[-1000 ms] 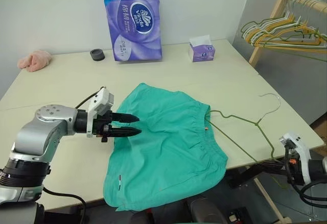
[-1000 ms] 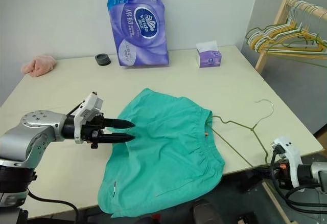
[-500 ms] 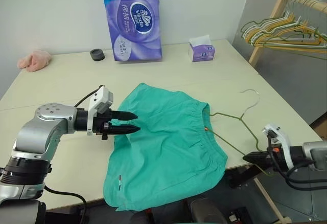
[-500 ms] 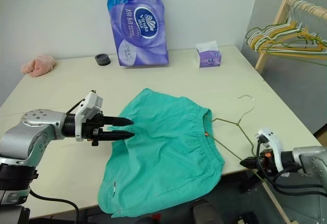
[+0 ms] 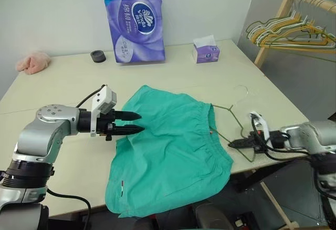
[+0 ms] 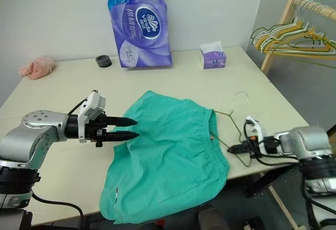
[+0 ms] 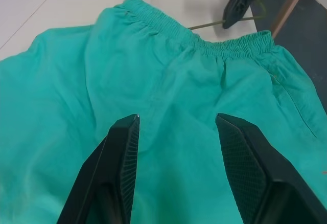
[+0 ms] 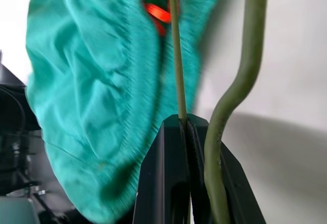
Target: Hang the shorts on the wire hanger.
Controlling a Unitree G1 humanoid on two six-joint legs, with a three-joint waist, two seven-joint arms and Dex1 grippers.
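Head stereo pair: you look forward and down from above over the cream table (image 5: 63,77), both eyes sharing its whole top, the shorts (image 5: 168,151) and both arms. Left wrist camera: you look close along its own parted fingers (image 7: 120,152) across the shorts toward the waistband. Right wrist camera: very close on the wire hanger (image 8: 176,55) against the shorts' waistband.

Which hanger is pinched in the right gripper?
The thin olive-green wire hanger on the table beside the shorts, clamped in the right gripper; the yellow, white and green hangers hang on the rack.
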